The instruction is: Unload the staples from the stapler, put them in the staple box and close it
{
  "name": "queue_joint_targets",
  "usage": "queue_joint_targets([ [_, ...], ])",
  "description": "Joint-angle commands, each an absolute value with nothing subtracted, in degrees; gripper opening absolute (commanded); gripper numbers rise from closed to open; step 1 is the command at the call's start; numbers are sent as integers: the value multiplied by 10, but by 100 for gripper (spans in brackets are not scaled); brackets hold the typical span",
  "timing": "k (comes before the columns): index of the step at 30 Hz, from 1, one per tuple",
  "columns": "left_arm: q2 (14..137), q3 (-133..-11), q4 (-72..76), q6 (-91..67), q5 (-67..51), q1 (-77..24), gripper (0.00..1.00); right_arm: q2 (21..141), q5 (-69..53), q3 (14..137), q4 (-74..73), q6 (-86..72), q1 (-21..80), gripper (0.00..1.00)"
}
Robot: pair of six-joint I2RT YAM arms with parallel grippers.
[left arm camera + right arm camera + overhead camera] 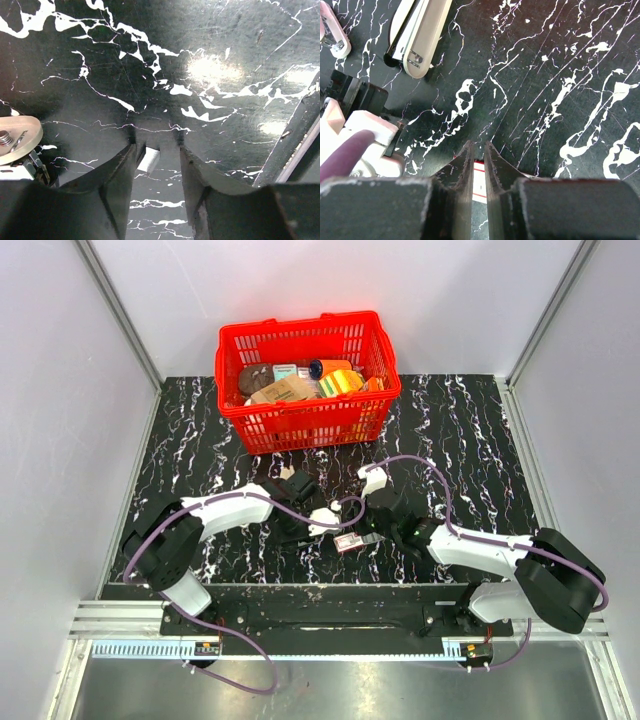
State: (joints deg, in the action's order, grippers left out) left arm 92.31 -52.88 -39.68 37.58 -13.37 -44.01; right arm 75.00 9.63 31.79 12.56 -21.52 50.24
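Black marbled surface (470, 440) between grey walls, red basket (300, 425) at back (stapler (420, 32) lying flat); both arms bent inward, left tool (156, 145) parted, right tool (478, 145) nearly closed, grip unclear

Glossy black marbled counter (570, 60), finely scratched. Beyond the right pincer (478, 145), leftward: a smooth cream plastic stapler (422, 35) with metal at its tip.

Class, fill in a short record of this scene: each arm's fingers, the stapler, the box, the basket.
left fingers: apart, white piece between them
right fingers: nearly together over the box; grip unclear
stapler: on the table, ungripped
box: red-and-white, on the table
basket: red, far side, holding packages
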Motion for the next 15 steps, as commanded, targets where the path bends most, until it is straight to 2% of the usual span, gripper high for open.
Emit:
queue_joint_targets([
  [1,917,-527,-413,410,-116,-450,47,737,98,325,148,-223,499,18],
  [8,929,-521,-405,446,-80,-450,48,733,95,326,144,-224,499,18],
  [15,939,-533,-403,447,-92,-450,38,733,93,328,142,-224,500,18],
])
